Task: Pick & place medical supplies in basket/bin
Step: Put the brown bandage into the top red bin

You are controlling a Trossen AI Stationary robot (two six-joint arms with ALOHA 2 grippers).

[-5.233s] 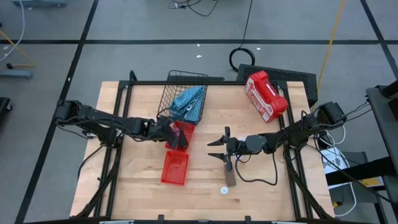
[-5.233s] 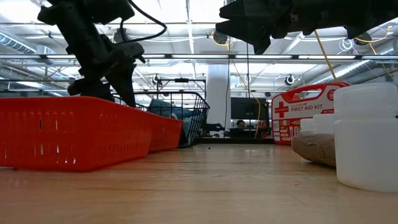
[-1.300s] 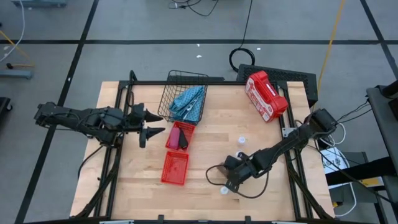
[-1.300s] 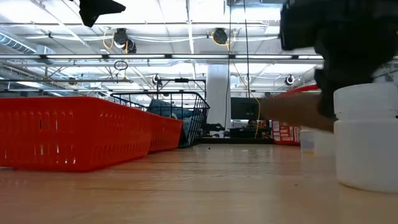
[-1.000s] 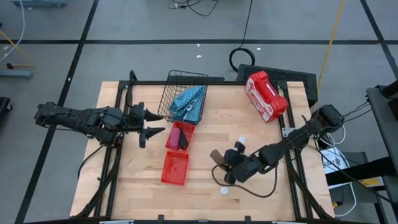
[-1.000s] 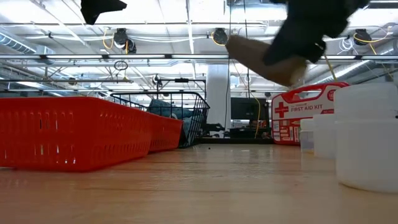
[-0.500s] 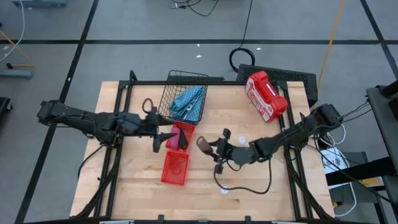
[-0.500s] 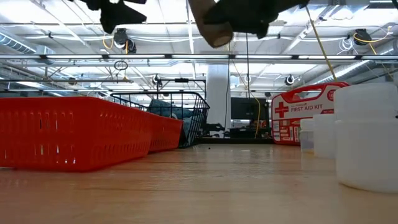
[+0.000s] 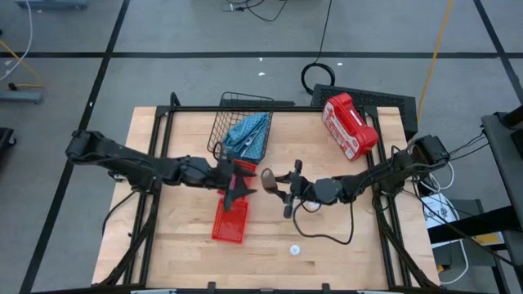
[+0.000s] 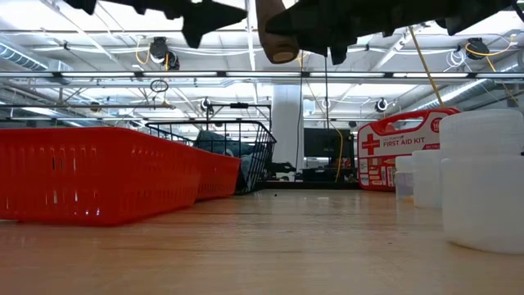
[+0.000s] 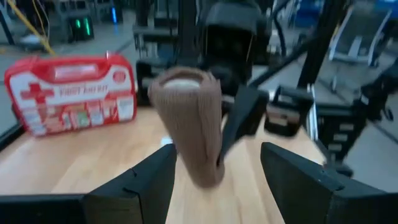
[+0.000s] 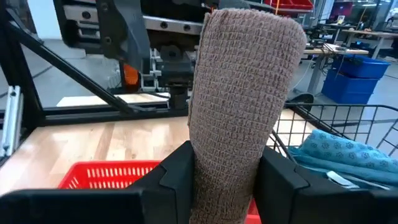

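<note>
My right gripper (image 9: 276, 181) is above the table's middle, shut on the brown bandage roll (image 9: 267, 175), which also shows in the right wrist view (image 12: 242, 93) and the low view (image 10: 277, 33). My left gripper (image 9: 243, 186) is open above the red bins, pointing at the roll (image 11: 189, 124) and a little short of it. The near red bin (image 9: 230, 219) lies flat on the table. The far red bin (image 9: 237, 170) is mostly hidden under my left gripper. The light-blue pouch (image 9: 248, 135) lies in the black wire basket (image 9: 229, 114). A white vial (image 9: 295, 250) stands near the table's near edge. My right gripper pinches the brown roll between its two fingers (image 12: 171, 177), one on each side of the roll's lower part (image 12: 224, 174). The fingers come level from the table's right. The roll is lifted clear of the table, and its free end (image 12: 255, 22) sticks out past the fingertips.
The red and white first-aid case (image 9: 349, 125) lies at the far right of the table. In the low view, white vials (image 10: 483, 180) stand at the right. Bare wood shows at the table's near left (image 9: 172, 237).
My right gripper has carried the brown roll up off the table, then toward the far edge and the left, to the table's middle. My left gripper has moved right, from beside the wire basket to above the red bins, and now faces the roll.
</note>
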